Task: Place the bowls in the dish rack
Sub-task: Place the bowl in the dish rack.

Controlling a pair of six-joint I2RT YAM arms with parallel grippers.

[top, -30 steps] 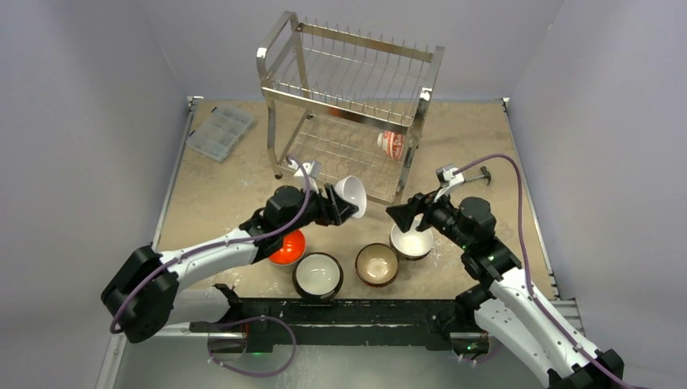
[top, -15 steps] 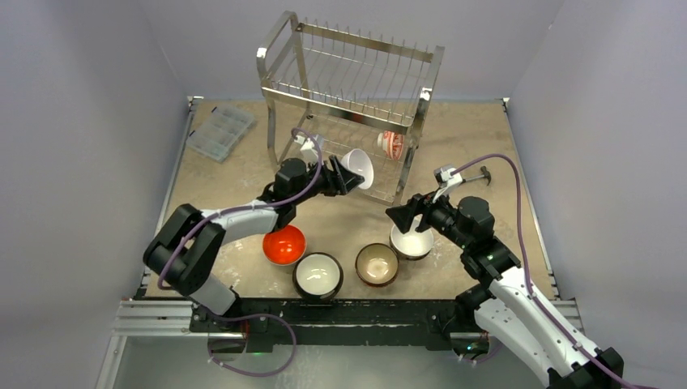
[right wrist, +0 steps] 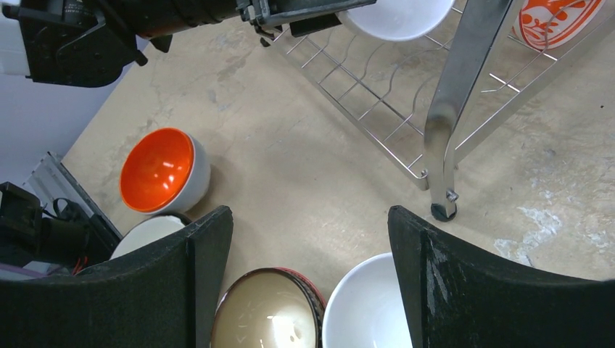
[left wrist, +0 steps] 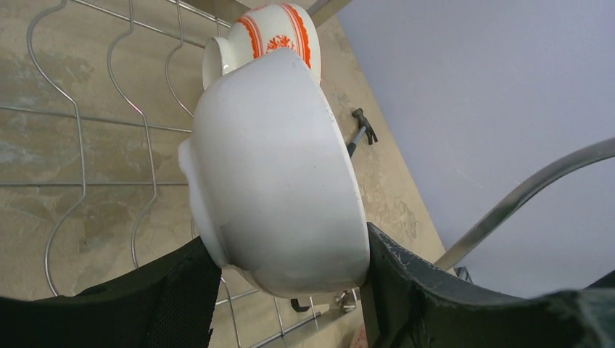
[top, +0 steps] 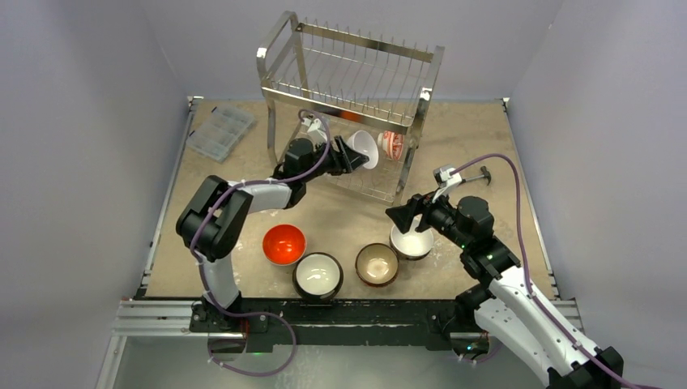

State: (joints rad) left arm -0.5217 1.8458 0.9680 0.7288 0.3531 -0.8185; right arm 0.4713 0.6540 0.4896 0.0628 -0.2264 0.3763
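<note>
Left wrist: plain white bowl (left wrist: 275, 174) stands on edge in the left tool (left wrist: 286, 279), which is clenched on it, one black finger on the outer wall & the other at the mouth side. It hangs over the wavy wires of the dish rack's (top: 340, 105) lower tier, not yet seated. Just behind it an orange-patterned bowl (left wrist: 272, 29) sits slotted. The two look v. close; can't tell if touching.

- Risk 1: pushing further in knocks the patterned bowl over or off its wires.
- Risk 2: the glaze is smooth and the contact area small. A bump vs. a wire or steel post could twist the bowl out, and it would drop onto the lower tier's wires.
- Risk 3: releasing before the bowl sits betw. wires lets it roll.

Top view: the left arm reaches far under the upper tier, so its cable may snag the frame.

Right tool (right wrist: 312, 275) is spread wide, holding nothing, above a second white bowl (right wrist: 366, 312) beside a brown bowl (right wrist: 265, 315). The rack leg is near, so a careless lift may clip it. An orange bowl (top: 284, 244) & a dark-rimmed bowl (top: 317, 274) wait at the near edge.
</note>
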